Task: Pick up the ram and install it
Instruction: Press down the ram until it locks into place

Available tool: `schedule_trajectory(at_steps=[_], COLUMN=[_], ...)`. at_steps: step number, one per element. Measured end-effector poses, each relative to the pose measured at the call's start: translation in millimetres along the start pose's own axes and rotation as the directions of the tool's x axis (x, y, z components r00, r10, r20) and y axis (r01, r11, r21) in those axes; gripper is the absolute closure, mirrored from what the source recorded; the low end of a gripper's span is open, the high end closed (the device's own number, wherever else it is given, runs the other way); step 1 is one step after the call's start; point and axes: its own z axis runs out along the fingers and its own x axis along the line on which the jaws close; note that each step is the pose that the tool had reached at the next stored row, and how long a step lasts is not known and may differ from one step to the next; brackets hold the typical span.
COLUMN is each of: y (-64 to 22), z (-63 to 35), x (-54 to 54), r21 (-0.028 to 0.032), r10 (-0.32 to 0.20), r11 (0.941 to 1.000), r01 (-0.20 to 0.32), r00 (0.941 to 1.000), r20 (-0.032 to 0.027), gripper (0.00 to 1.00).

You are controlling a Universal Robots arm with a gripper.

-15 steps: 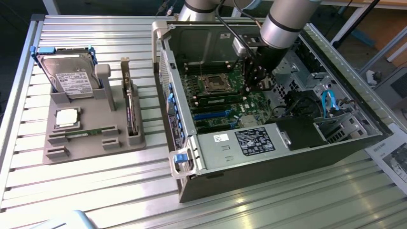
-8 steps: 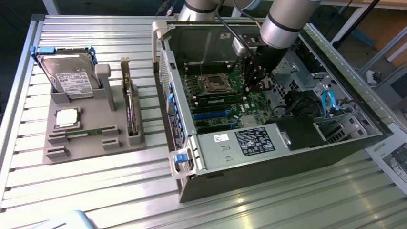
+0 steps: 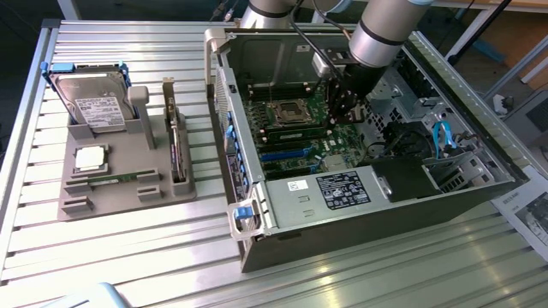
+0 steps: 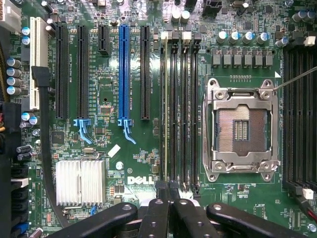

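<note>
The pincer (image 4: 167,189) is shut tight, gripping nothing, its tips just over one end of the ram (image 4: 165,114) — seated edge-on in the memory slot (image 4: 164,171) farthest from the CPU socket (image 4: 241,130). A second ram (image 3: 120,178) lies in the grey holder (image 3: 128,196).

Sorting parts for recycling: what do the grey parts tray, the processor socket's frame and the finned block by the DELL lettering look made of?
Grey parts tray: probably plastic, matte; its surface is dull and even-coloured. Socket frame: bare metal, likely steel; bright silvery sheen. Finned block: pale metal, perhaps aluminium; thin shiny parallel fins.
</note>
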Motion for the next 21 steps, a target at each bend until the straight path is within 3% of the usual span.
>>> schedule_trajectory(at_steps=[21], y=[-0.2], z=[4.3], x=[0.0], r21=[0.0], r10=[0.0], r11=[1.0], r01=[0.0], r00=[1.0], r20=[0.0001], gripper=[0.9])
